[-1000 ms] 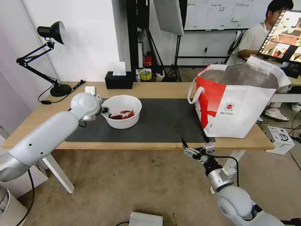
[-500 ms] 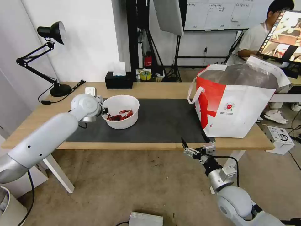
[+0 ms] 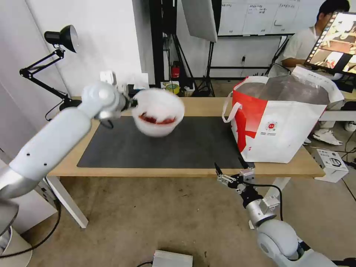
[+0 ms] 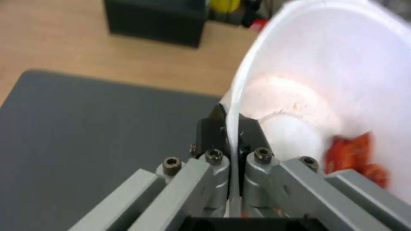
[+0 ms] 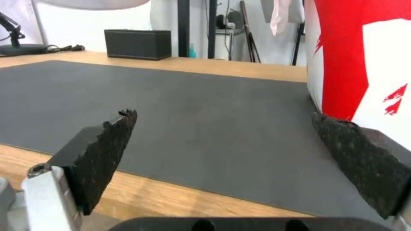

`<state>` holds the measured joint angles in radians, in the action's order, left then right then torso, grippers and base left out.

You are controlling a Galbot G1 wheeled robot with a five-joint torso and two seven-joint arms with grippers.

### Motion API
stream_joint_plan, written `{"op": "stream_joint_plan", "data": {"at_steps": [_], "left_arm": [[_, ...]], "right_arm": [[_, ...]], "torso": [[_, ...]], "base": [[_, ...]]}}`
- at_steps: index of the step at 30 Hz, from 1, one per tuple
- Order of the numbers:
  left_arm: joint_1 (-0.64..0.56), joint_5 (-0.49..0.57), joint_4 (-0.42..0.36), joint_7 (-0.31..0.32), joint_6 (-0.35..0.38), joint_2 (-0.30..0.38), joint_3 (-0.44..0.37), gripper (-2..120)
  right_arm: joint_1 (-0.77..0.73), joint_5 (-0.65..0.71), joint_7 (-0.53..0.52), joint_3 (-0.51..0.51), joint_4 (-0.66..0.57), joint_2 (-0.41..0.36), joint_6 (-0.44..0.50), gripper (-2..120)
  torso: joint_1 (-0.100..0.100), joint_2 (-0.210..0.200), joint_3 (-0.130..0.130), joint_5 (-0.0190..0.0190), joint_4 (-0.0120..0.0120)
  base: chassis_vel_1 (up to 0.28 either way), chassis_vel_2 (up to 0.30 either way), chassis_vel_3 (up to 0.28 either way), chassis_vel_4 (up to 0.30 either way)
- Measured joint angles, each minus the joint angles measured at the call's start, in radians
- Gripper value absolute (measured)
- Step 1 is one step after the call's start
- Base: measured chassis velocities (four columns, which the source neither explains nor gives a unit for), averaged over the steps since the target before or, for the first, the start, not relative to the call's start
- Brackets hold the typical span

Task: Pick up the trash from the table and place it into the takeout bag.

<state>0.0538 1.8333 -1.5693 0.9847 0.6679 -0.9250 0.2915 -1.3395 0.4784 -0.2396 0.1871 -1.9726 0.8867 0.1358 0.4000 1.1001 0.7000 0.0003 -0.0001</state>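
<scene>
Left gripper clamped on the rim of the white bowl, bowl airborne above the dark mat, red scraps inside. Takeout bag well off to its right on the table. Right gripper parked just in front of the table's front edge, fingers spread, grasping nothing.

Open mat (bag rightward)

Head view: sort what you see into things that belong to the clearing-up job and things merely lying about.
Job: white round bowl with red scraps, pinched by the left hand; white-and-red foil-lined takeout bag; light-wood table.
Lying about: black desk lamp; black tissue box.
</scene>
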Motion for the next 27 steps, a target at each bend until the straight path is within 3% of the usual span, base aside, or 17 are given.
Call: {"op": "stream_joint_plan", "data": {"at_steps": [13, 27], "left_arm": [[0.100, 0.049, 0.032, 0.051, -0.012, -0.127, 0.015, 0], [0.209, 0.042, 0.179, 0.084, -0.031, -0.331, 0.034, 0]], "right_arm": [[0.000, 0.000, 0.000, 0.000, 0.000, 0.000, 0.000, 100], [0.000, 0.000, 0.000, 0.000, 0.000, 0.000, 0.000, 100]], "torso": [[0.000, 0.000, 0.000, -0.0002, 0.0003], [0.000, 0.000, 0.000, -0.0001, 0.0002]], "base": [[0.000, 0.000, 0.000, 0.000], [0.000, 0.000, 0.000, 0.000]]}}
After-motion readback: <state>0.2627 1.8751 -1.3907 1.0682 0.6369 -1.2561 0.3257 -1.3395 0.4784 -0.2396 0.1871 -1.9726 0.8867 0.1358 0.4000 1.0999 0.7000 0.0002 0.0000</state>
